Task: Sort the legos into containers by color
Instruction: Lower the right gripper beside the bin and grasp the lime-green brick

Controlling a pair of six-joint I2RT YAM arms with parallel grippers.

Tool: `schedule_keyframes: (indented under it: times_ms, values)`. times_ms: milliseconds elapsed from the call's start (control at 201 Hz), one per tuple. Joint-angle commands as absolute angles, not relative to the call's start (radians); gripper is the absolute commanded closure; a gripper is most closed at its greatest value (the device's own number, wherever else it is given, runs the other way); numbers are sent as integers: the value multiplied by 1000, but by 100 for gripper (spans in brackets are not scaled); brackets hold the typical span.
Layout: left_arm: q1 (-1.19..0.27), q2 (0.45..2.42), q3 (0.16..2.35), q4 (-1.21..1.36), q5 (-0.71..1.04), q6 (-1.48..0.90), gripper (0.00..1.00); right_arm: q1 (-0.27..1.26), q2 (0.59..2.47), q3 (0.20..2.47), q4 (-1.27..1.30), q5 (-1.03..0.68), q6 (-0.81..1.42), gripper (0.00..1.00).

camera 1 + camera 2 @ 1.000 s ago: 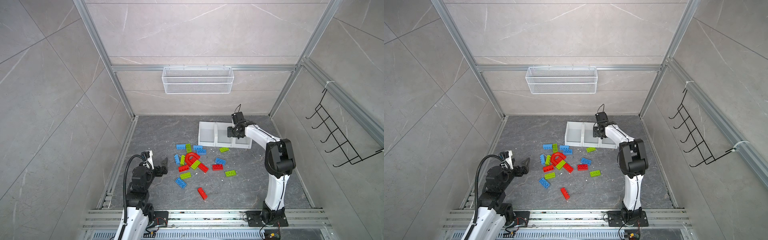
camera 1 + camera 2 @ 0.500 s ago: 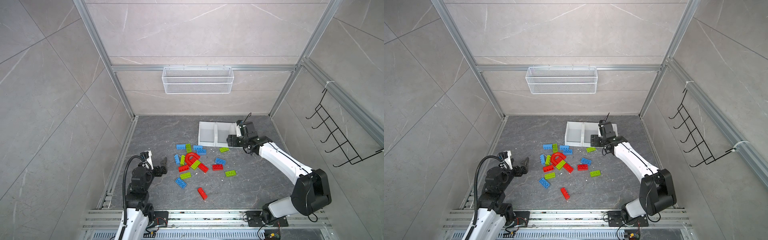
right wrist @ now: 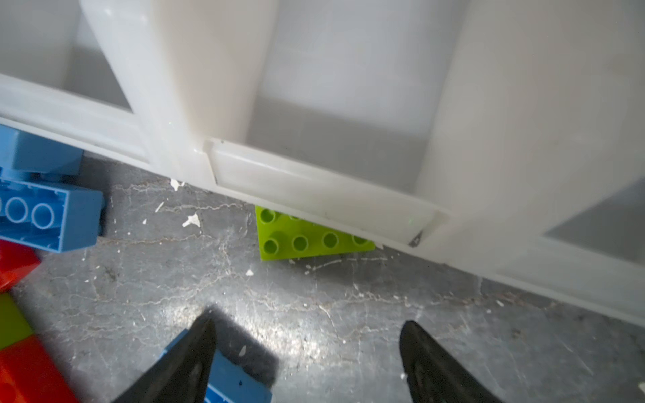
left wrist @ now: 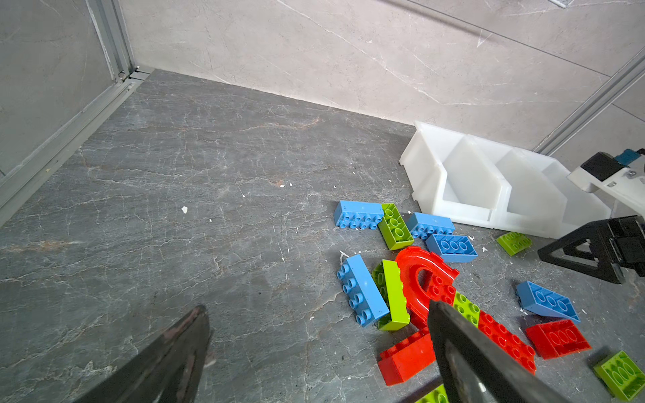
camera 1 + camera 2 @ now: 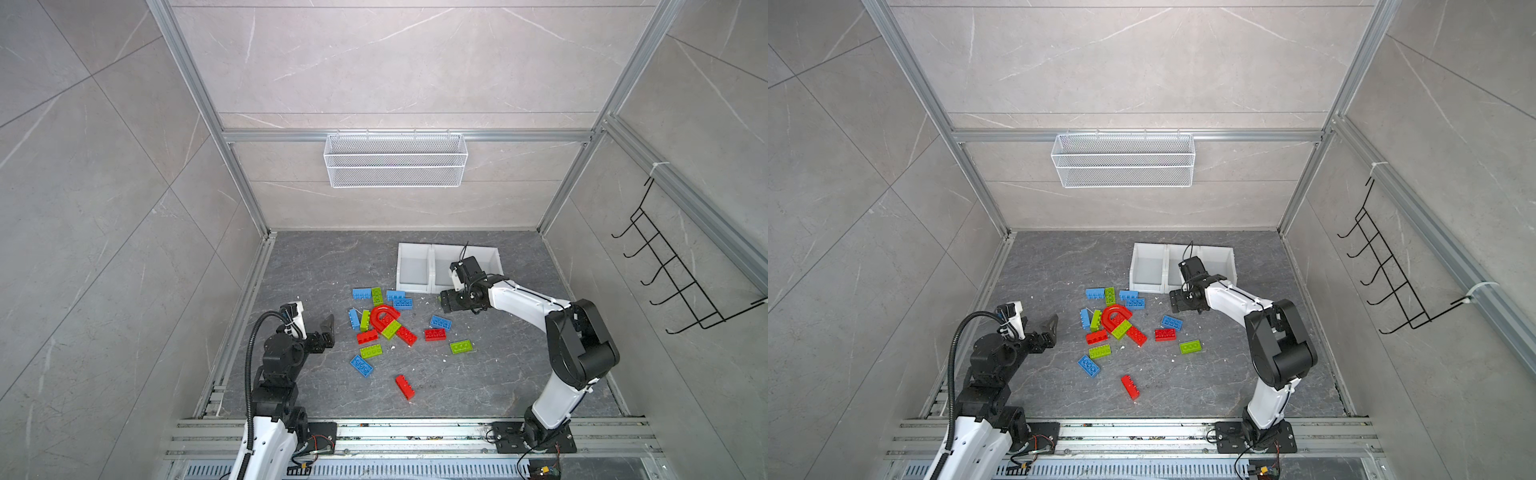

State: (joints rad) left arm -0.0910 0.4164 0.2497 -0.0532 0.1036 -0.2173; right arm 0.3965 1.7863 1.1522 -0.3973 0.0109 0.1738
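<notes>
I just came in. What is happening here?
A two-arm robot is sorting bricks by color into three white bins. No brick shows in the bins yet; they lie scattered on the floor. The right gripper, open and empty, hovers by a green brick at the bins' front edge. The left gripper hangs open, holding nothing.

Pale grey marble-look tile walls (image 5: pixel 395 62) on three sides, framed w/ aluminium profiles (image 5: pixel 231 166). White wire mesh basket (image 5: pixel 395 160) hangs on the back rail (image 5: pixel 270 136); black wire hook rack (image 5: pixel 685 266) on the rt wall. Dark grey veined desk (image 5: pixel 316 266), flecked w/ white bits, possibly chips. Soft, even light.
</notes>
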Motion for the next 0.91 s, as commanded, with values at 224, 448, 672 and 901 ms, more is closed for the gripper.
schedule_keyframes:
  times_ms: [224, 448, 672, 901]
  values:
    - [-91, 411, 248, -41, 94, -227, 0, 421, 1928, 1273, -430, 35, 133, 14]
    - [-91, 413, 247, -41, 93, -227, 1, 421, 1990, 1335, -477, 48, 146, 14]
    - [-91, 414, 250, -41, 93, -227, 0, 428, 2028, 1366, -518, 28, 144, 18]
    - [-91, 420, 252, -41, 93, -227, 0, 442, 2033, 1360, -539, 37, 156, 26]
